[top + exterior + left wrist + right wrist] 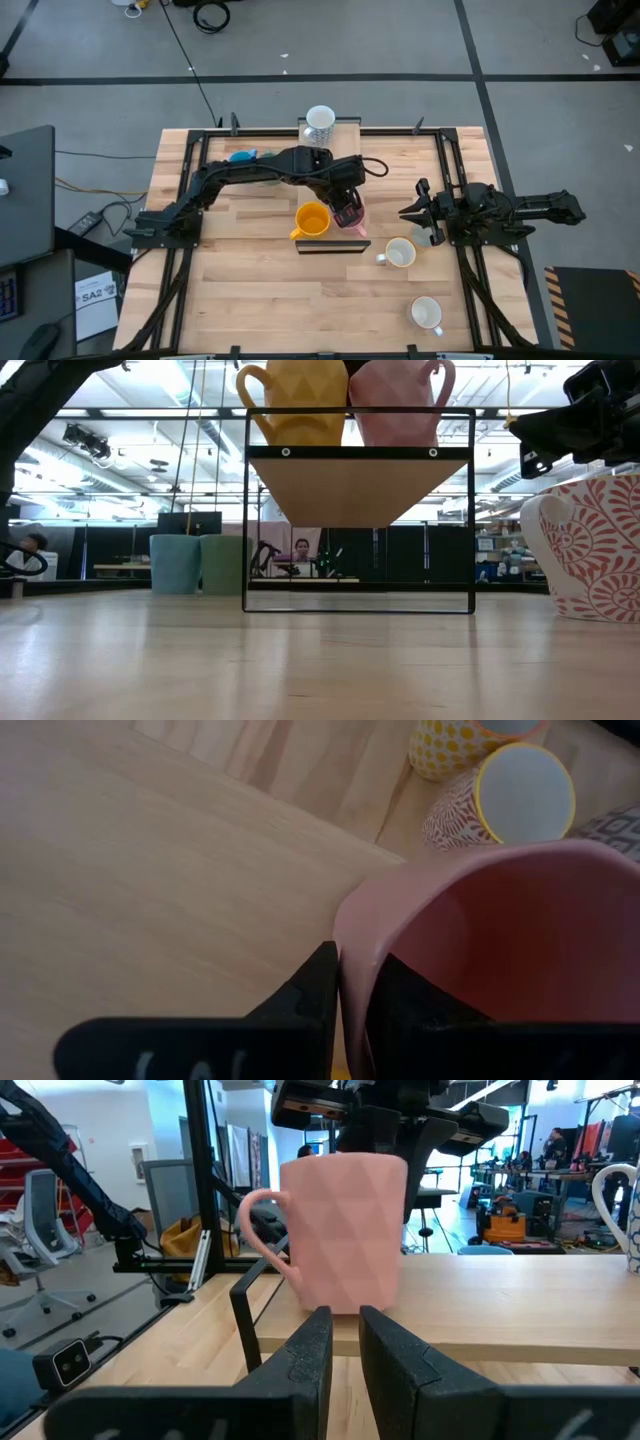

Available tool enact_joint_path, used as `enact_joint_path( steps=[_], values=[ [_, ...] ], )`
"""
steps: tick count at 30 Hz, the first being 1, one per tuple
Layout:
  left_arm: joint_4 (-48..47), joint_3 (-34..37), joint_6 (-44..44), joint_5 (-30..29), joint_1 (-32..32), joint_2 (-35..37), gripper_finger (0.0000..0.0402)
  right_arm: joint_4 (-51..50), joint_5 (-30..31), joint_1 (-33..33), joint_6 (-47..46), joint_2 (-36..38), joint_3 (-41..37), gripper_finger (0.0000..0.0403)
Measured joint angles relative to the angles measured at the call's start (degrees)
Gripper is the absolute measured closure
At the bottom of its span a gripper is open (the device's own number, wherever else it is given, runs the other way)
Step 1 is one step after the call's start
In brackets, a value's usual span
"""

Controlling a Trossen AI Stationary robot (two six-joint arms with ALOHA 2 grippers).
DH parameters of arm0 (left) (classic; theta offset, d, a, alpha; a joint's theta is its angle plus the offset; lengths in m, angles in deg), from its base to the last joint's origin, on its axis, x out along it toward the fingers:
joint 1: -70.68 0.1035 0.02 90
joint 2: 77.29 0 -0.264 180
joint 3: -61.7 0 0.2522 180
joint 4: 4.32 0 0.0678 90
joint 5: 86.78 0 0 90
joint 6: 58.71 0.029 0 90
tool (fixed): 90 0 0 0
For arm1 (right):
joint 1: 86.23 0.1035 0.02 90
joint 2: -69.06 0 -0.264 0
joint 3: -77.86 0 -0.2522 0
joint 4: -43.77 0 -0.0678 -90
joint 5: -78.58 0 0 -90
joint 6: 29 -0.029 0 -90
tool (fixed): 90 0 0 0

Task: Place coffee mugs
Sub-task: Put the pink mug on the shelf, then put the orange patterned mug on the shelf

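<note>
1. The left end effector (348,208) is hanging over the small raised shelf (333,245) in the middle of the counter (250,300), its fingers (320,990) pinching the rim of the pink mug (349,214), one inside the wall and one outside. That rim grip is keeping the mug upright while its base is sitting on, or just at, the shelf board; the right wrist view suggests contact, though I cannot be certain.
2. The orange mug (312,219) is already standing on the shelf just beside the pink one, so the pink mug is being lined up as its neighbour, handle turned outward.
3. The right end effector (422,212) is waiting near the right edge of the counter, holding nothing, its fingers drawn narrow with only a slim gap between them.
4. Other mugs are waiting off the shelf: two white ones (401,253) toward the front right, a speckled white one (320,121) at the far edge, and a blue (174,564) and a grey-green (225,564) mug farther back.
5. By my judgement, the placing is nearly finished.
</note>
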Motion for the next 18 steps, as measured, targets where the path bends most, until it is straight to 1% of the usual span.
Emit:
enact_joint_path(
  steps=[10, 18],
  values=[
    [0.17, 0.00, 0.02, 0.13, -0.22, 0.11, 0.0295, 0.00, 0.00, 0.00, 0.00, 0.00, 0.00, 0.0342],
    [0.17, 0.00, 0.15, 0.02, -0.22, 0.11, 0.0266, -0.01, -0.02, 0.00, 0.00, 0.00, 0.01, 0.0342]
  ],
)
